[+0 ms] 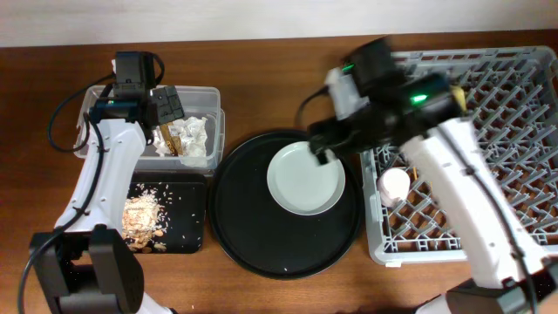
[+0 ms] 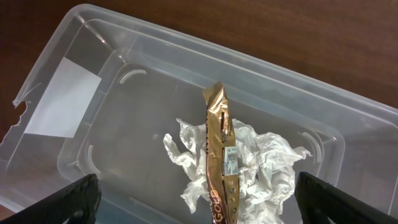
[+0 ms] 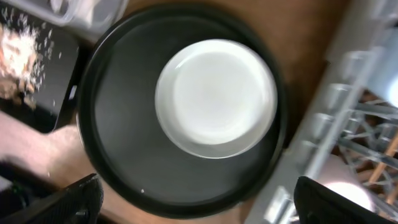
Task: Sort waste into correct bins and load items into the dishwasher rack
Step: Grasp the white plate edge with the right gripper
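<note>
Mostly sorted: napkins (image 2: 267,155), wrapper (image 2: 219,143) in tub (image 2: 155,56), scraps (image 1: 139,214) in tray (image 1: 187,196). Unracked plate (image 1: 305,179) waits; left gripper (image 2: 199,190), right gripper (image 3: 199,202) gape empty.

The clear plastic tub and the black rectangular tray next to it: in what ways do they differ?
The clear plastic tub is transparent and bears a white label; the black rectangular tray is opaque. The tub looks deeper, with higher walls; the tray looks shallow. The tub holds crumpled napkins and a brown-gold wrapper; the tray holds brownish food scraps. Both are rectangular.
</note>
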You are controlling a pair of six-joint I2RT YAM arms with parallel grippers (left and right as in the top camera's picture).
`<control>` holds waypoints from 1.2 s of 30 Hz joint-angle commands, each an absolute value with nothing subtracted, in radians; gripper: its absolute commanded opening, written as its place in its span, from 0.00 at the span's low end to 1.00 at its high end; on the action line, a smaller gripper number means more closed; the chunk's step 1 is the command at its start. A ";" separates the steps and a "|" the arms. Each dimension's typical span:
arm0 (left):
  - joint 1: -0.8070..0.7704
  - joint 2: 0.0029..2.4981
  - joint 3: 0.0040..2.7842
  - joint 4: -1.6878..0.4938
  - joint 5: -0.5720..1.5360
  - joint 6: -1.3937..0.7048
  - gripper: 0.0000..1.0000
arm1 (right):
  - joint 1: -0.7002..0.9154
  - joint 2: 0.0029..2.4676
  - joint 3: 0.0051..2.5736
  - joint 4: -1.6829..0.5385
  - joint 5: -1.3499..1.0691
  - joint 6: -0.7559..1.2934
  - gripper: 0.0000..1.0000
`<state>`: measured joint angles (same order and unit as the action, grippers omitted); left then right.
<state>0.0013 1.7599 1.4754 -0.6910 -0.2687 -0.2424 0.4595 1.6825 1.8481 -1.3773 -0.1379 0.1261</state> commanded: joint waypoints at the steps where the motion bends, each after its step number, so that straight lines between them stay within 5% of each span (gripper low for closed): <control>1: 0.005 1.769 1.471 -0.689 -0.268 -0.237 0.99 | 0.594 1.771 1.835 -1.373 -0.059 0.192 0.99; 4: 0.005 1.769 1.471 -0.689 -0.268 -0.237 0.99 | 0.654 1.856 1.835 -1.361 -0.059 0.193 0.95; 6: 0.005 1.769 1.471 -0.689 -0.268 -0.237 0.99 | 0.681 1.921 1.835 -1.345 -0.058 0.193 0.65; 8: 0.005 1.769 1.471 -0.689 -0.269 -0.237 0.99 | 0.695 1.992 1.835 -1.327 -0.057 0.201 0.51; 30: 0.005 1.769 1.471 -0.689 -0.269 -0.237 0.99 | 0.733 2.230 1.713 -1.106 -0.130 0.219 0.44; 33: 0.005 1.769 1.471 -0.689 -0.268 -0.237 0.99 | 0.733 2.230 1.673 -1.067 -0.131 0.219 0.32; 36: 0.005 1.769 1.471 -0.689 -0.268 -0.237 0.99 | 0.733 2.230 1.665 -1.060 -0.131 0.219 0.06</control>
